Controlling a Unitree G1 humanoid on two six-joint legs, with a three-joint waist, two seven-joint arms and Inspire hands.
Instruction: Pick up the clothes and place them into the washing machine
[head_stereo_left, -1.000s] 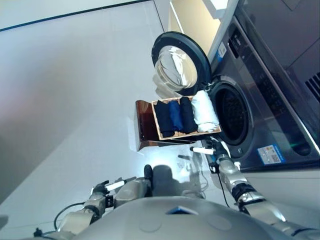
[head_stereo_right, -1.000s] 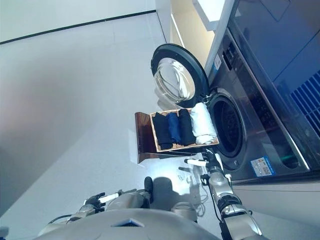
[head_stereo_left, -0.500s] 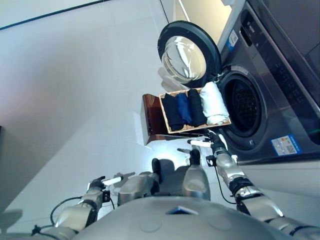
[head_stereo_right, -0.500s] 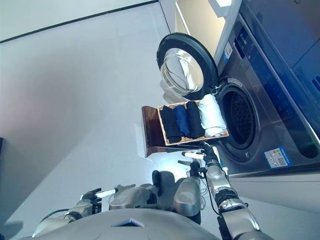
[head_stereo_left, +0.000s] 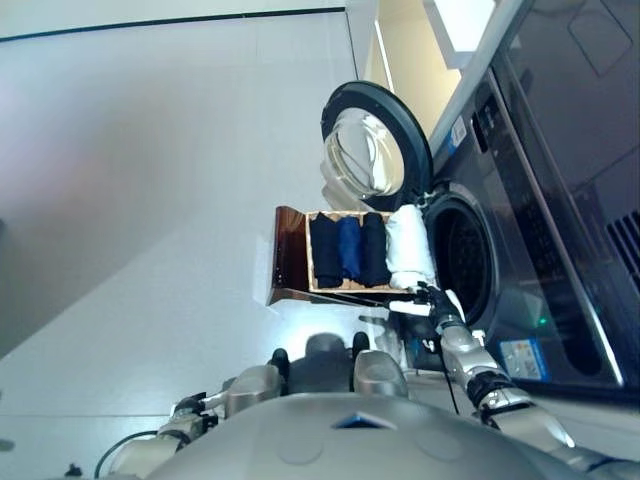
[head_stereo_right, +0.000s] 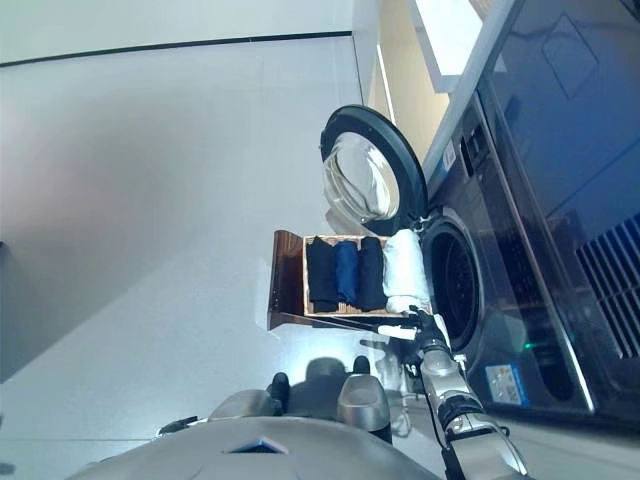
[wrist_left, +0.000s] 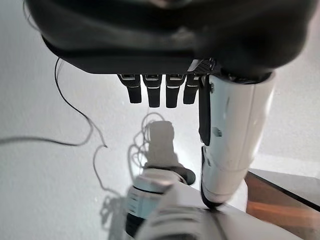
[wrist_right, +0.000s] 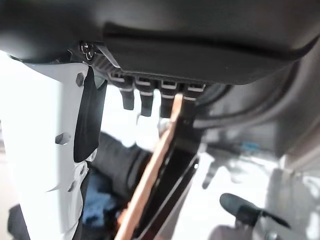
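On my feed the arms (head_stereo_left: 520, 412) are silver-grey with rounded shells and dark bands near the wrist. The left hand (wrist_left: 165, 35) and right hand (wrist_right: 200, 30) are both black and blocky, each with a chunky white thumb cover (wrist_left: 235, 135). There's a small screw (wrist_right: 86, 47) by the right thumb.

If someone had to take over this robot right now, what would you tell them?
Right hand: open, empty, at the near edge of the tray.
Left hand: open, empty, low at the robot's side.
Clothes: three dark rolls and a white roll, all in the tray beside the washer.
Done: door open.
Left: grasp each roll, put it in the drum.
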